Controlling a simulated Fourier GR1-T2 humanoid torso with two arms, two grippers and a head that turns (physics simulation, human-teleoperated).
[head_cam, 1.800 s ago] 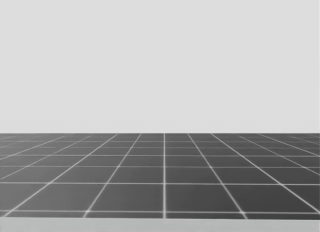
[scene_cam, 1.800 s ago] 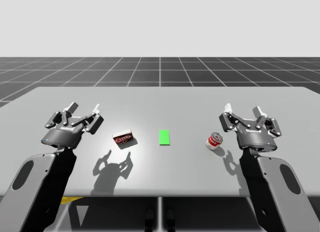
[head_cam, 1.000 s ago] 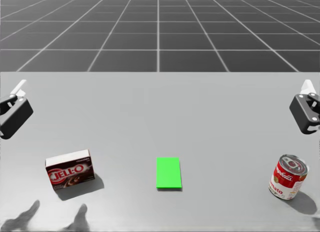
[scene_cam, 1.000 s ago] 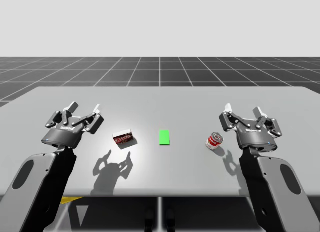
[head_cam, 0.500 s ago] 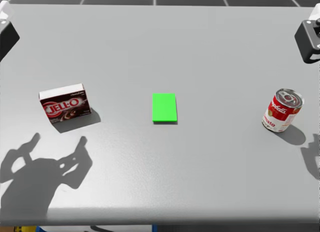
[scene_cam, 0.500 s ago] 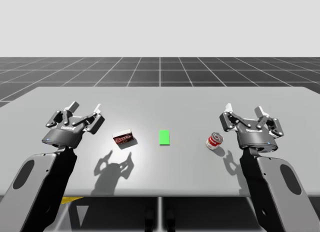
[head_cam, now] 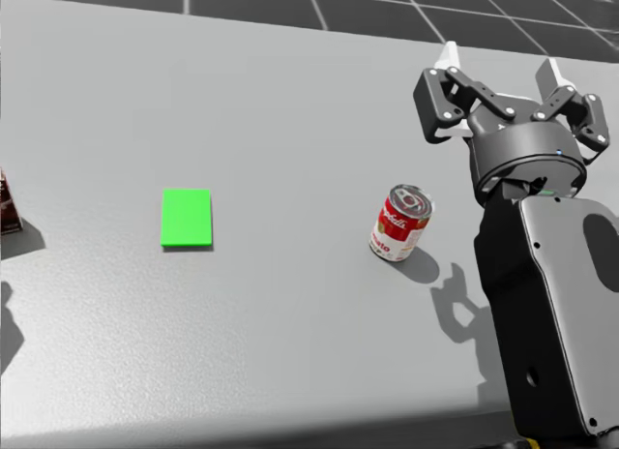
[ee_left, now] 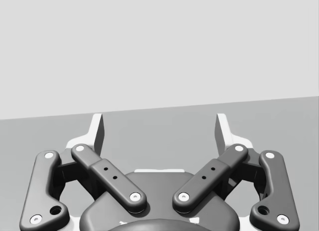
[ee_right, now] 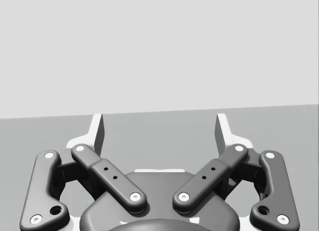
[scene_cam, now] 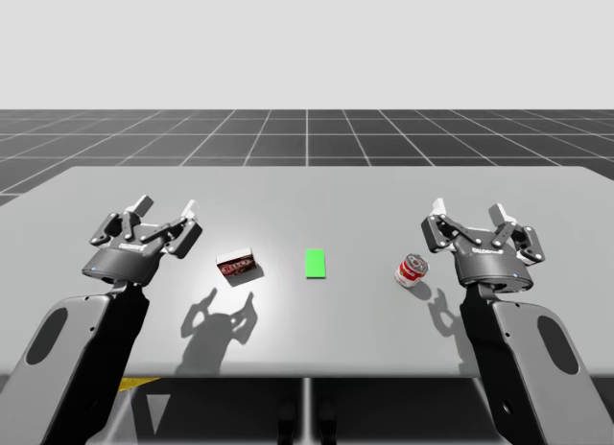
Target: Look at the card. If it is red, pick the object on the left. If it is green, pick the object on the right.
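While my left gripper (scene_cam: 166, 208) hangs over the left side of the table (scene_cam: 307, 191) with its fingers spread wide and nothing between them, the dark red box (scene_cam: 236, 267) stands to its right, apart from it. Then there is the green card (scene_cam: 316, 263), lying flat in the middle where my head can see it. Green means the right-hand thing, so I think the red and white can (scene_cam: 412, 270) is the one to pick. It stands upright, right of the card and back from the near edge. My right gripper (scene_cam: 468, 211) hangs near it on its right side, fingers wide and holding nothing. Bare table lies all round the can, so there is room to reach it.
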